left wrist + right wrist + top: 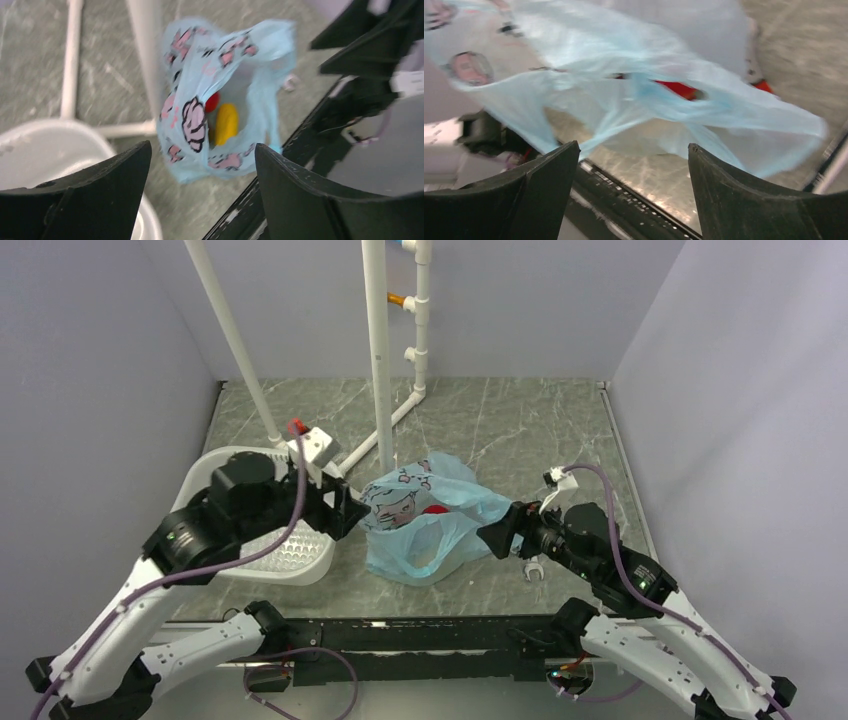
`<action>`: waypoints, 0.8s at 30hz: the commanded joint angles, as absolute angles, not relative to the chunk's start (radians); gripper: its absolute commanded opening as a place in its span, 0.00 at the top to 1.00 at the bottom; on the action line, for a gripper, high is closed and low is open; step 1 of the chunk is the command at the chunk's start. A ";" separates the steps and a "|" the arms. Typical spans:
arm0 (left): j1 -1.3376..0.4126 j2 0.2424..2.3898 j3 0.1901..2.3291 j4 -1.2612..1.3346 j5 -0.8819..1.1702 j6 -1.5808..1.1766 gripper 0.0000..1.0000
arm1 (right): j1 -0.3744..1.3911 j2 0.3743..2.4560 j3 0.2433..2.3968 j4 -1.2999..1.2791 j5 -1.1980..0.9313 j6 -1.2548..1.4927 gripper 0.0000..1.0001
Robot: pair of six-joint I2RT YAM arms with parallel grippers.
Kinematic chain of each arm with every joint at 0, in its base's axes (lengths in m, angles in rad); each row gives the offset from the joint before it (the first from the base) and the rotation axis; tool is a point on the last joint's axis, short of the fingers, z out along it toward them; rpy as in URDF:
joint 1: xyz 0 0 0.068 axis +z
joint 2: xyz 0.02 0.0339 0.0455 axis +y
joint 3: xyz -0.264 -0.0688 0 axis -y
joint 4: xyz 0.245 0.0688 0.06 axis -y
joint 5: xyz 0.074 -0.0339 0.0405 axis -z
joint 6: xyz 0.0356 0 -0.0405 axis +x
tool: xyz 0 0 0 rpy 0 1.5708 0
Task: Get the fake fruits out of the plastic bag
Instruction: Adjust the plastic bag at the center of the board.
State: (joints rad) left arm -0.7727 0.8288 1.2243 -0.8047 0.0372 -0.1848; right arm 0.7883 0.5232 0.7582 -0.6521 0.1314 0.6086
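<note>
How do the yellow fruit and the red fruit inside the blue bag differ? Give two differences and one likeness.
The yellow fruit is elongated; the red fruit looks rounder. The yellow fruit shows almost whole, while the red fruit looks smaller and is partly hidden by the printed edge of the plastic bag. Both lie inside it, close together.

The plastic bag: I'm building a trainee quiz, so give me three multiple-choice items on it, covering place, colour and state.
1. Where does the bag lie?
A between the left tool and right tool
B far left corner
C far right corner

2. Which fruit colours show in its mouth?
A green and orange
B yellow and red
C purple only

3. The left tool is:
A shut on the bag
B shut on a fruit
C open

Answers:
1 A, the tools flank it in the top view.
2 B, a yellow fruit and red fruit lie inside.
3 C, its jaws stand apart, holding nothing.
</note>
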 commanded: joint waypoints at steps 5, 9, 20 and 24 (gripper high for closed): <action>-0.769 0.785 1.276 -0.601 0.413 -0.274 0.16 | 0.794 0.638 0.853 -0.340 -0.477 0.425 0.17; -0.769 0.801 1.216 -0.509 0.515 -0.319 0.17 | 0.803 0.747 0.887 -0.302 -0.388 0.359 0.12; -0.802 0.885 1.121 -0.389 0.595 -0.375 0.17 | 0.804 0.902 0.732 0.006 -0.331 0.323 0.18; -0.885 0.958 1.154 -0.439 0.489 -0.302 0.13 | 0.814 0.928 0.681 0.069 -0.446 0.315 0.24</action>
State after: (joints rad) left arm -0.8146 0.9043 1.1202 -0.4664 0.5510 -0.3592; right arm 0.8036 0.9199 0.7033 -0.0944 -0.3252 0.3492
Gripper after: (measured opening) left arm 0.859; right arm 0.814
